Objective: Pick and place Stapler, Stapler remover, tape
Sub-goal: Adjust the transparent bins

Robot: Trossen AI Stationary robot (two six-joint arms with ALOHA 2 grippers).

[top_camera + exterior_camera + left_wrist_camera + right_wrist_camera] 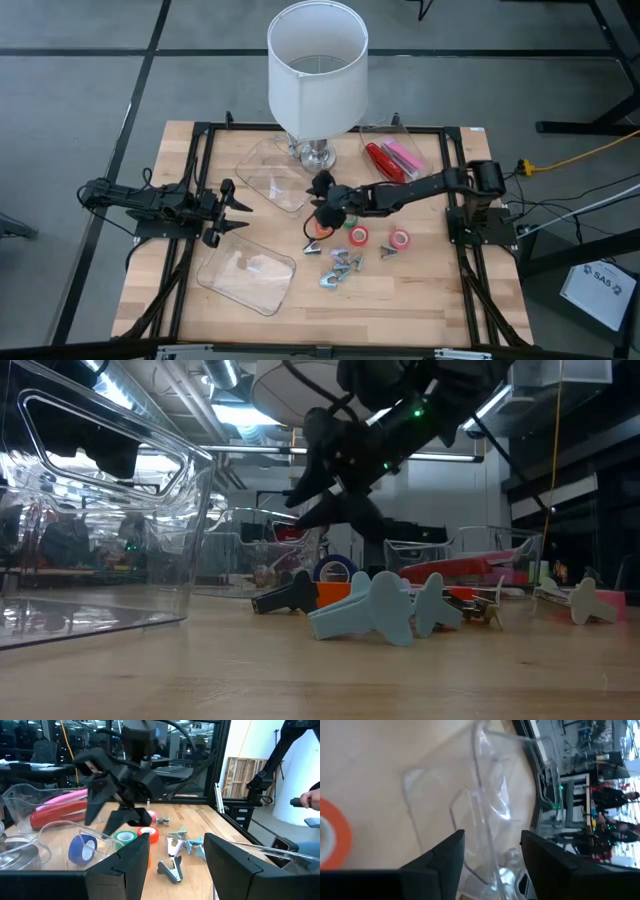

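My right gripper (pixel 318 212) hangs open above the table's middle, slanting down over the tape rolls and touching nothing. Below it lie a blue tape roll (pixel 82 847), a green one (pixel 124 837) and an orange one (pixel 150 833). Two pink-red rolls (pixel 358 236) lie toward the right. Grey stapler removers (pixel 340 265) lie flat nearer the front edge. A red stapler (pixel 383 160) and a pink one (pixel 403 153) lie in a clear tray (pixel 425 145) at the far right. At the left, my left gripper (pixel 237 210) waits open and level.
A white-shaded lamp (pixel 317 65) stands at the far middle. A clear tray (pixel 272 185) lies beside its base, just left of my right gripper. Another clear tray (pixel 245 272) sits at the near left. Bare wood shows at the near right.
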